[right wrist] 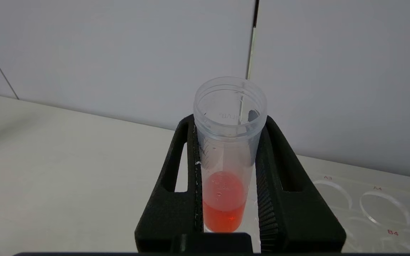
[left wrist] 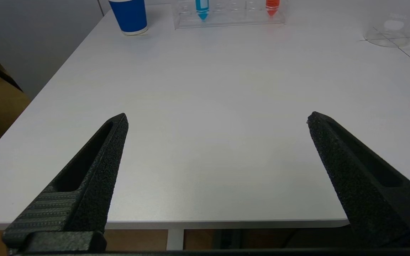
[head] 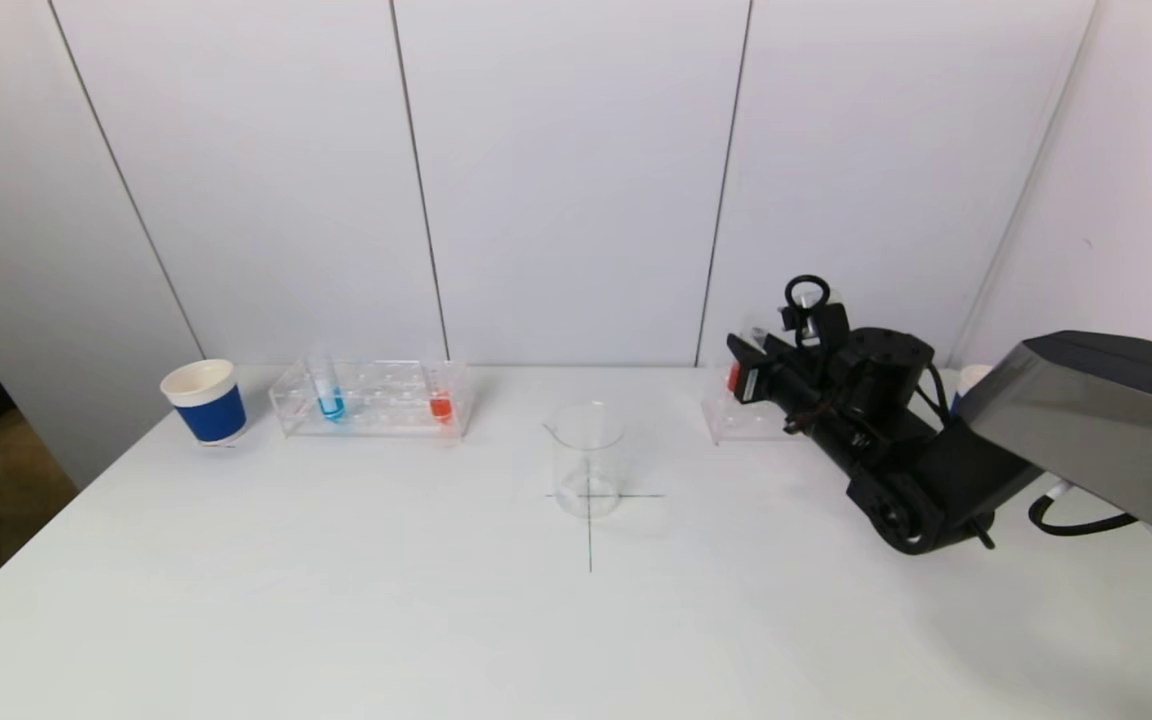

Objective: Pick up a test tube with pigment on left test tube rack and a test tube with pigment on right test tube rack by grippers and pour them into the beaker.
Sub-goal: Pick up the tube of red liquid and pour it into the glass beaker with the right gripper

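**Right gripper clamping red tube at the right rack; left arm waiting**

While the left gripper (left wrist: 217,119) is hanging low over the near edge of the table (head: 336,600) with its fingers spread wide and holding nothing, the right gripper (right wrist: 226,142) is doing the work at the right test tube rack (head: 736,425). Its two fingers are pressing against opposite sides of a test tube with red pigment (right wrist: 228,170), which is standing upright and uncapped, with liquid filling only its lower part. The tube is already lifting out of its hole.

On the left test tube rack (head: 371,400), a blue tube (head: 329,395) and a red tube (head: 441,398) are standing untouched, next to a blue paper cup (head: 204,400). The empty beaker (head: 588,458) is sitting on the cross mark between the two racks, well apart from both.

Several risks are looming, in all likelihood. Since the tube wall is smooth and the grip sits below the rim, the tube could be slipping or rotating once tilted. Pulling it out at an angle might be dragging the light clear rack along. With the mouth open, a fast swing toward the beaker could be sloshing pigment onto the table, and a pour started short of the beaker's rim would be missing it.
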Controlling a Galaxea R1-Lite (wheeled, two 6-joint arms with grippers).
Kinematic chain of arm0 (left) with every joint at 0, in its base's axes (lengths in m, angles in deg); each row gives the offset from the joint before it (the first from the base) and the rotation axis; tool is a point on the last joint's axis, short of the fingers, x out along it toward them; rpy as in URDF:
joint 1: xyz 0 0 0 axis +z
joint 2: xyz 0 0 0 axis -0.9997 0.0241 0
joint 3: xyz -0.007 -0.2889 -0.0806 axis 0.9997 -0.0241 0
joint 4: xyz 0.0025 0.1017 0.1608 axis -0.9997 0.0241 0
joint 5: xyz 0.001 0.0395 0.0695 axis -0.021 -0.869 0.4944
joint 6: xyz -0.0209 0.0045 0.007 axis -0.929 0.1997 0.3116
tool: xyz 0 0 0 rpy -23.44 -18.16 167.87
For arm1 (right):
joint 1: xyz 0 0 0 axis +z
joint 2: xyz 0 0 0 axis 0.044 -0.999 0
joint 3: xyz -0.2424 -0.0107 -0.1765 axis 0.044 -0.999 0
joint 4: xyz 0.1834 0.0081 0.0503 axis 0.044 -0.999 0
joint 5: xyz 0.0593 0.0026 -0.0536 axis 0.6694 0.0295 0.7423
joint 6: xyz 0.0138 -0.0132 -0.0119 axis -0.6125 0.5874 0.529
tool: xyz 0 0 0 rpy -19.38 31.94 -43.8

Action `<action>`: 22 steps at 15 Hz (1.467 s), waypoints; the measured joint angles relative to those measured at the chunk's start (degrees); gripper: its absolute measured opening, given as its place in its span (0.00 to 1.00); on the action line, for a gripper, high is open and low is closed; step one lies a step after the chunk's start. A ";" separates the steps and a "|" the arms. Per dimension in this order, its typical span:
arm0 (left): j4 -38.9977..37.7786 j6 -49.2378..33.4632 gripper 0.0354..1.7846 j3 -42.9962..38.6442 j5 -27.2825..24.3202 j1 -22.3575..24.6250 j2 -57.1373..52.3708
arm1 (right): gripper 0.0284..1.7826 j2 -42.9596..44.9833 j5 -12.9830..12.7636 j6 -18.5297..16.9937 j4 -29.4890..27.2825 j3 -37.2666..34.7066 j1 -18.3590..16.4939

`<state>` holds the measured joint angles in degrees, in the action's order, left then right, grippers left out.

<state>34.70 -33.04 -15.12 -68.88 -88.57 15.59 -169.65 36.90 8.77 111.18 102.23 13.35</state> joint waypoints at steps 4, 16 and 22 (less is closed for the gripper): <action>0.00 0.00 0.99 0.00 -0.01 -0.05 0.00 | 0.26 3.44 0.00 0.16 -2.51 -0.12 0.05; 0.00 0.00 0.99 0.00 0.00 0.00 0.00 | 0.26 20.69 1.76 4.86 -14.18 -2.13 3.44; 0.00 0.02 0.99 0.00 0.00 -0.05 0.00 | 0.26 31.45 1.29 6.95 -26.44 -2.33 6.25</action>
<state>34.70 -33.02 -15.12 -68.88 -88.62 15.59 -138.20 38.19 15.72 84.74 99.91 19.61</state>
